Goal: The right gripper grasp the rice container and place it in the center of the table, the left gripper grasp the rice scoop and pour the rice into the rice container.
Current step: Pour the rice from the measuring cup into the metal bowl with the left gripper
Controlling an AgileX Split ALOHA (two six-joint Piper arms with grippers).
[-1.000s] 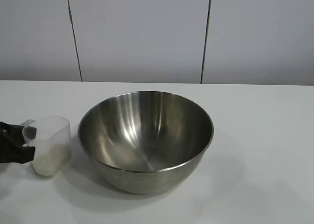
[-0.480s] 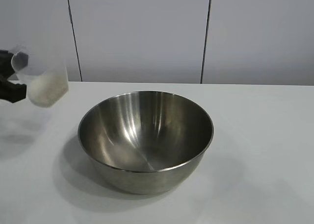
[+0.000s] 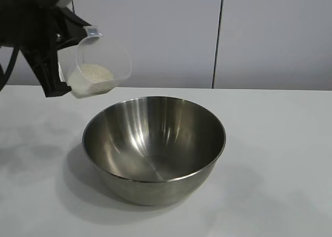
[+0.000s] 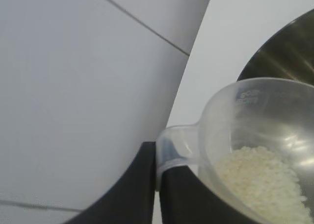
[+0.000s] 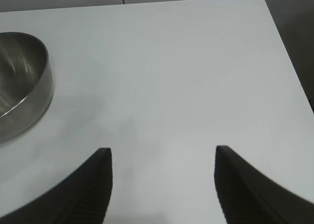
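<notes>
The left gripper (image 3: 65, 66) clamped the tilted cup (image 3: 98, 66) beside the bowl (image 3: 154, 146) (rice (image 3: 93, 73) might spill short); the right gripper (image 5: 162, 185) was open.

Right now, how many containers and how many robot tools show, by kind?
Steel rice container: 1
Plastic rice scoop holding rice: 1
Robot tools: 2, the left gripper shut on the scoop, the right gripper open
Total: 4

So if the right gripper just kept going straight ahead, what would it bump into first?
Probably nothing soon. The open right gripper points across bare table; the rice container sits off to one side, clear of that line as far as its wrist view shows.
</notes>
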